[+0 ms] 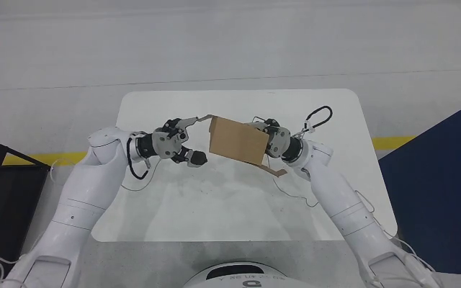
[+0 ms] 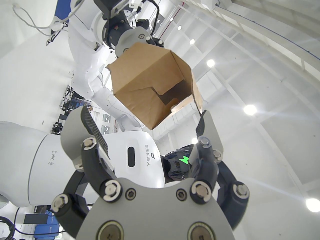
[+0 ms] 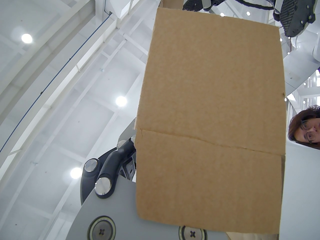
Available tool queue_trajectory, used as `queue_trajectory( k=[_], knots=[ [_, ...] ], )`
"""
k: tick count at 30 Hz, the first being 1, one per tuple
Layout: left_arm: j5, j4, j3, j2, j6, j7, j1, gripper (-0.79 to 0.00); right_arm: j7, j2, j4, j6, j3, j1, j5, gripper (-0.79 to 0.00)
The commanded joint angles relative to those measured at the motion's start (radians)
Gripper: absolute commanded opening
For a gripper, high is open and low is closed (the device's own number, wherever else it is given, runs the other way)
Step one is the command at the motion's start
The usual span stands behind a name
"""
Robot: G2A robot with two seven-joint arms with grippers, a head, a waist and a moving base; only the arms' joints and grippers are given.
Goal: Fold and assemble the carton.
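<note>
A brown carton [image 1: 238, 140] hangs above the middle of the white table [image 1: 144, 216], folded into a tube. My right gripper [image 1: 271, 141] is shut on its right end; a carton panel [image 3: 210, 96] covers the jaws in the right wrist view. My left gripper [image 1: 198, 138] stands open at the carton's left end, whose open mouth [image 2: 160, 86] faces it. One fingertip [image 2: 203, 116] touches the edge of a side flap [image 2: 196, 93]; the other fingertip [image 2: 86, 116] is clear of the cardboard. The left gripper [image 3: 243, 3] also shows beyond the carton's far edge.
A black cable loop [image 1: 320, 115] arches up from my right wrist. A loose flap [image 1: 274, 171] of the carton sticks out below that wrist. A dark stand [image 1: 14, 180] sits off the table's left side.
</note>
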Motion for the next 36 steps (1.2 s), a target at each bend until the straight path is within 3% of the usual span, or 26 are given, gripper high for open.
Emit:
queue_trajectory(
  k=[1,25,36],
  knots=[
    [0.000,-0.003,0.014,0.005,-0.004,-0.004,-0.002,0.000,-0.001,0.000,-0.001,0.001,0.000,0.000,-0.001,-0.785],
    [0.014,-0.012,0.168,0.045,-0.055,-0.055,-0.038,0.000,-0.008,-0.005,0.000,0.006,-0.006,0.000,0.001,-0.785],
    [-0.087,0.052,0.120,0.069,-0.085,-0.085,-0.056,0.000,-0.007,-0.006,0.006,0.008,-0.002,0.002,0.005,-0.785]
  ],
)
